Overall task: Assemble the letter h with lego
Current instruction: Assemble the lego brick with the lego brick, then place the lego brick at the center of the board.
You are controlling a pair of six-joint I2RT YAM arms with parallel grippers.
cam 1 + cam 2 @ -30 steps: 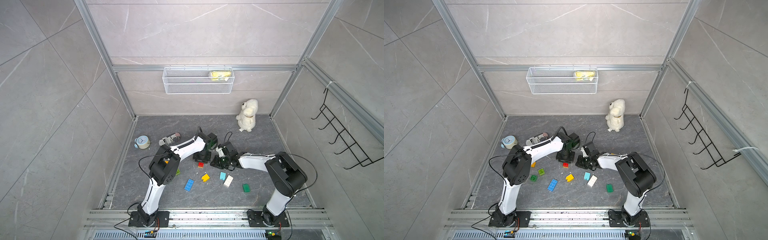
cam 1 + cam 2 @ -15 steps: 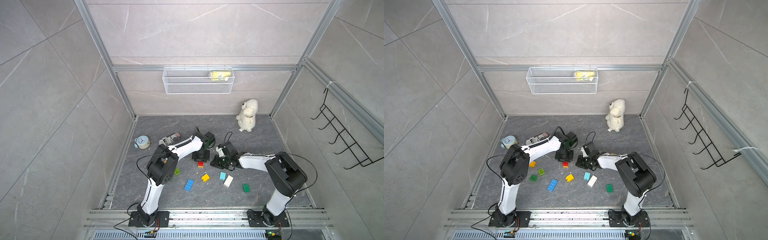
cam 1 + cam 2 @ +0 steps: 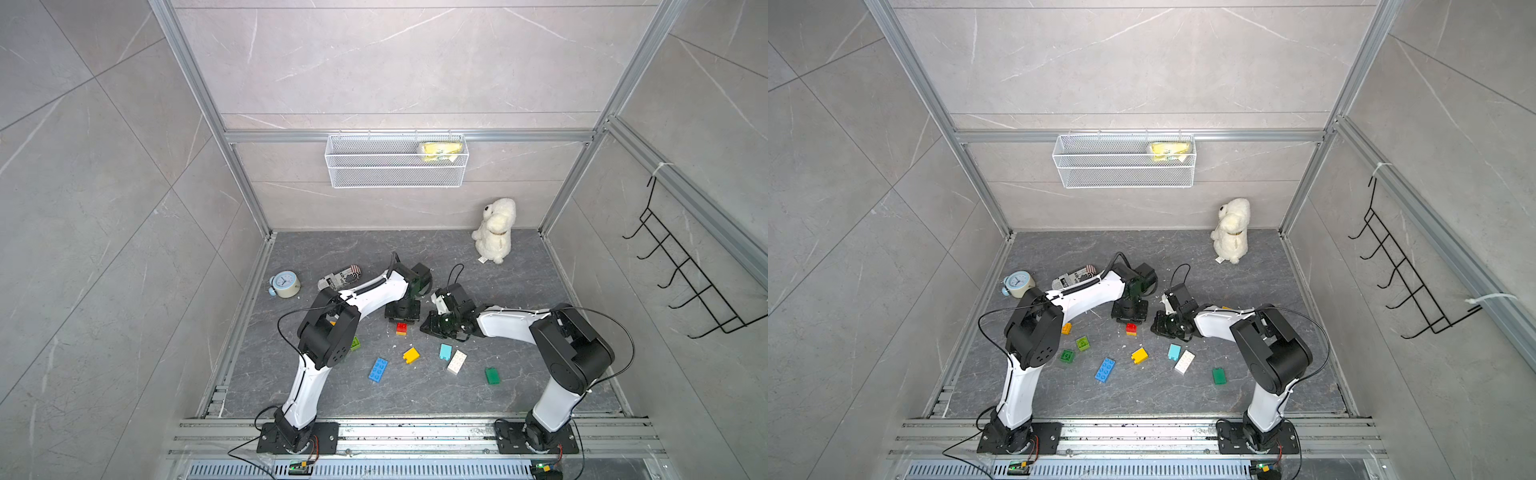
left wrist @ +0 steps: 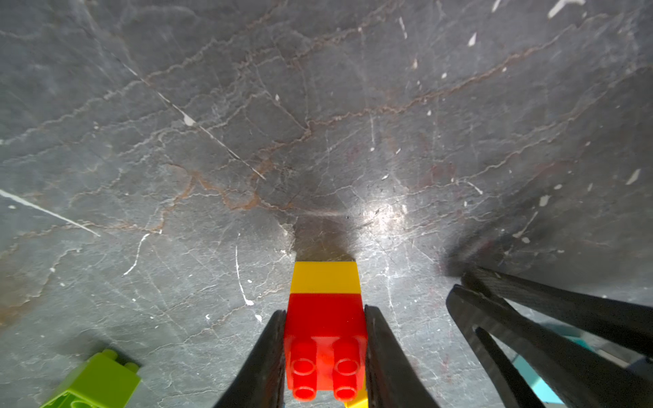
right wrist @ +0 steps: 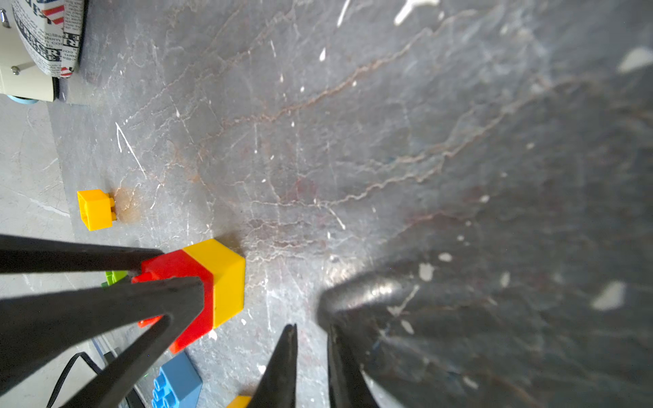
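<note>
Left gripper (image 4: 324,312): fingers (image 4: 266,364) pressed against two opposite sides of the red brick (image 4: 325,328), jaws no wider than the brick itself. Firm hold

Red brick sits studs up on top of a yellow brick (image 4: 325,277). The pair stands upright on the grey floor (image 3: 415,399), about mid-floor, at the left gripper's fingers in both top views

Right gripper (image 5: 311,328): fingers part open, a small gap between them, nothing in it. It is low over the floor, just beside the red-and-yellow pair and apart from it

Loose bricks lie on the floor, nearer the arm bases:
- blue oblong brick (image 3: 377,369)
- loose yellow brick (image 3: 411,355), between the blue one and the light blue one
- light blue brick (image 3: 445,351), just beside the white oblong brick (image 3: 456,362)
- dark green brick (image 3: 492,375), off toward the right arm
- orange brick (image 3: 1066,328), lime brick (image 3: 1082,343) and green brick (image 3: 1067,356), near the left arm's elbow in a top view
</note>
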